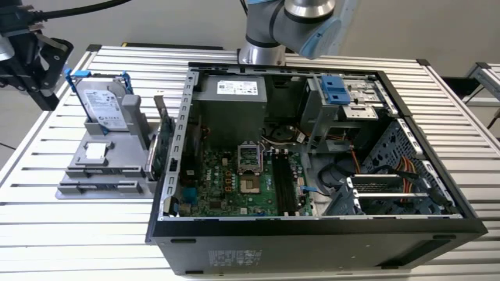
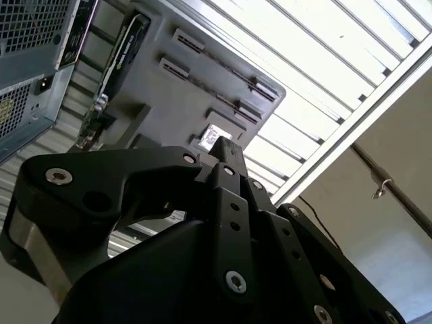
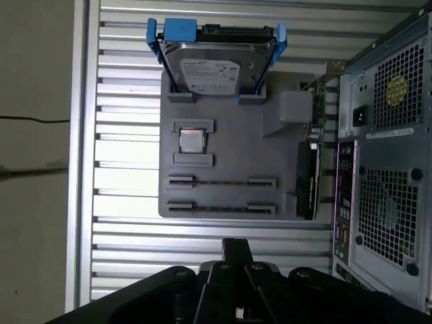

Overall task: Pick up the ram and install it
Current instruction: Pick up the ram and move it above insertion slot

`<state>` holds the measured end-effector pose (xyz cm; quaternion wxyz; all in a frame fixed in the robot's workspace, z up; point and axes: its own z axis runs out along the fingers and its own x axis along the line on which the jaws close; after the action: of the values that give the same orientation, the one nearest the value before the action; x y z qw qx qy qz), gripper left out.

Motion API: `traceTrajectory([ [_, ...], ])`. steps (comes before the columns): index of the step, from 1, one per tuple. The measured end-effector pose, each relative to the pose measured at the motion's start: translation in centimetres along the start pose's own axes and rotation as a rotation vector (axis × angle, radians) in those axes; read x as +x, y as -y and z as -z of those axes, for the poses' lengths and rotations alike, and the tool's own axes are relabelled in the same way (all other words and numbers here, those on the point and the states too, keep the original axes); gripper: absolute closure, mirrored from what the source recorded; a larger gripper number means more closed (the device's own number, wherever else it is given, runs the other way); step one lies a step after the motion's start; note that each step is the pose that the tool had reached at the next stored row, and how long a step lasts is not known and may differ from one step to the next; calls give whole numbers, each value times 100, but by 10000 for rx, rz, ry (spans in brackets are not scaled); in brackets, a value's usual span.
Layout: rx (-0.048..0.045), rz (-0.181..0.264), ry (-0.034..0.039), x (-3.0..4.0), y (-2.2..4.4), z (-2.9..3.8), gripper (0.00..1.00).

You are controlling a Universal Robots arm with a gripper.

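The gripper (image 3: 236, 248) is hanging close to the lens, fingers (image 2: 228, 152) pressed together and gripping nothing I can see. Beyond it, the grey tray (image 3: 229, 145) is carrying the hard drive (image 3: 214, 67). Farther off, the ram (image 1: 277, 181) slots are seemingly sitting empty, dark and thin, on the motherboard of the open case (image 1: 312, 240).

Silver arm (image 1: 262, 35), blue cap (image 1: 332, 32); black jaws

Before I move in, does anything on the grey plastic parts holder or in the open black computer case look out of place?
Nothing stands out. The silver hard drive with blue rails sits square in the parts holder, the small square chip lies flat in its pocket, and the case rests level on the slatted metal table.
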<state>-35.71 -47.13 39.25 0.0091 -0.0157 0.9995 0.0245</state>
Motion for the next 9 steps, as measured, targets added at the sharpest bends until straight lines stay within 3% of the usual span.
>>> traceTrajectory([
  [9,-9,554,-27,0,0,0,100],
])
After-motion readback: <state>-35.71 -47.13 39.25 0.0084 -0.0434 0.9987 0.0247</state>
